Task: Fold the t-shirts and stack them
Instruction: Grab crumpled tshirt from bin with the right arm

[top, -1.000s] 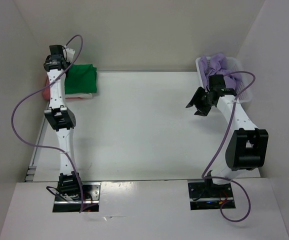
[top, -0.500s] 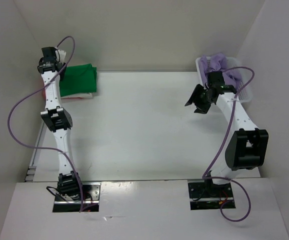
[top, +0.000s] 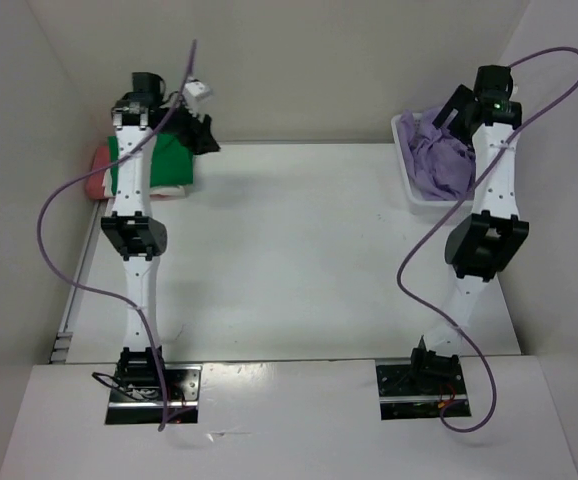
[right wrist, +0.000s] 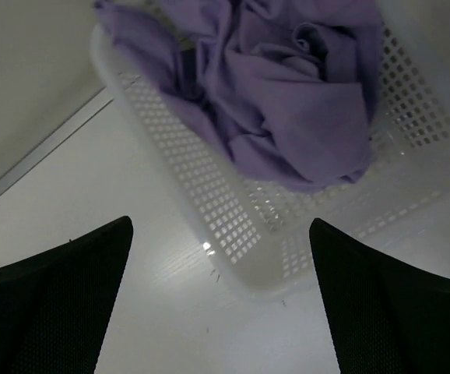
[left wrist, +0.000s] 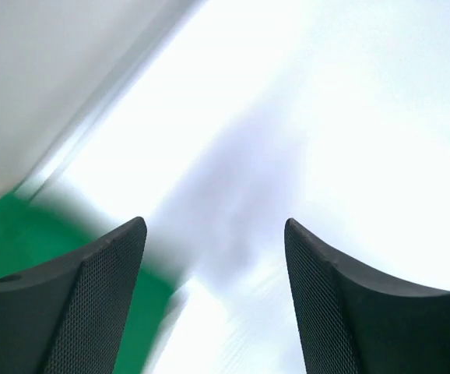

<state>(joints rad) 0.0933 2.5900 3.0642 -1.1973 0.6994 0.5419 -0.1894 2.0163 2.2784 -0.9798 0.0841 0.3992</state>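
The folded green t-shirt (top: 169, 160) tops a pile at the back left. A salmon-red t-shirt (top: 99, 168) pokes out at the pile's left and a cream-white edge (top: 174, 190) at its front. My left gripper (top: 202, 135) hovers over the green shirt's right edge, open and empty. In the left wrist view the gripper (left wrist: 213, 234) frames bare table, with blurred green cloth (left wrist: 22, 234) at the left. The crumpled lavender t-shirt (top: 439, 155) (right wrist: 287, 86) fills the basket. My right gripper (top: 459, 105) (right wrist: 219, 234) hangs open above the basket, holding nothing.
The white mesh basket (top: 412, 190) (right wrist: 209, 195) stands at the back right against the side wall. White walls close in the table at the back and both sides. Purple cables loop off both arms.
The left gripper has opened and swung right from the back-left corner to the green shirt's right edge. The right arm has risen from over the table to above the basket, jaws wider.
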